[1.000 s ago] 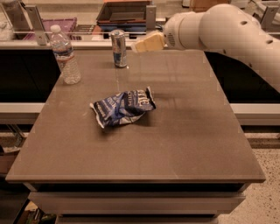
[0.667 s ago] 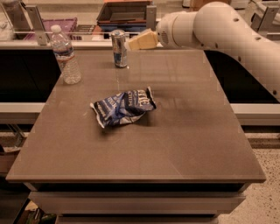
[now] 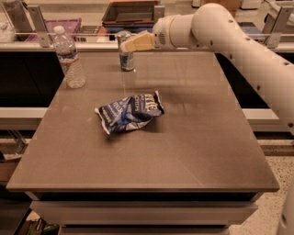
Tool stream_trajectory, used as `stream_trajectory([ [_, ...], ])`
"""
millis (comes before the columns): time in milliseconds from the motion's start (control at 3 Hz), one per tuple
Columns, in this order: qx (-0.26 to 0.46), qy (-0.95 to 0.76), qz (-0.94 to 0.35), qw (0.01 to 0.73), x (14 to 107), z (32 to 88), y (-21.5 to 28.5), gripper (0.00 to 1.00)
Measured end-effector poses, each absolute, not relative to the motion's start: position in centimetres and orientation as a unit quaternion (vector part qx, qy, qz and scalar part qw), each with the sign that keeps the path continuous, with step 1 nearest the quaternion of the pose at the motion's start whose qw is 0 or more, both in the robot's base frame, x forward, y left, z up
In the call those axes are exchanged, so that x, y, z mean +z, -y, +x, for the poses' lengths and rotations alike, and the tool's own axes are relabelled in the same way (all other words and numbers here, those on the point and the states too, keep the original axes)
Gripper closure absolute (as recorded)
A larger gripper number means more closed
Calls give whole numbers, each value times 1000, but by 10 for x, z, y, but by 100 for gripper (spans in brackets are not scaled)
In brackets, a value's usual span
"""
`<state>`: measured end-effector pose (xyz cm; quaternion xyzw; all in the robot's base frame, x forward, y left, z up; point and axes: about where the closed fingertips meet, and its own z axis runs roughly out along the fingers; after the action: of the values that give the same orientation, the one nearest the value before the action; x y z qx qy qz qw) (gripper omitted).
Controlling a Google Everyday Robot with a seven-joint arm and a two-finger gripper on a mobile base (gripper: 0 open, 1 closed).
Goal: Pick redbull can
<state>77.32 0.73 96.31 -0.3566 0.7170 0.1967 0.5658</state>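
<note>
Item: redbull can, upright, far edge of worktop; likely light, stiff, slippery; take mid-body. Tool: gripper at its top, perhaps touching; opening cannot be told.

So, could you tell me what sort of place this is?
Probably an office break area: table with a redbull can, water bottle and snack bag, bins behind. The gripper is at the can's top.

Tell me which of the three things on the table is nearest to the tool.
The redbull can at the far edge: the tool is at its top. The water bottle and snack bag are farther away.
</note>
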Motion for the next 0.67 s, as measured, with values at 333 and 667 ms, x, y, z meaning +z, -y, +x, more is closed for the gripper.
stream_trajectory([
  [333,224,-710,-354,566,953,789,-25,0],
  [667,253,-705,-352,562,940,799,-42,0],
])
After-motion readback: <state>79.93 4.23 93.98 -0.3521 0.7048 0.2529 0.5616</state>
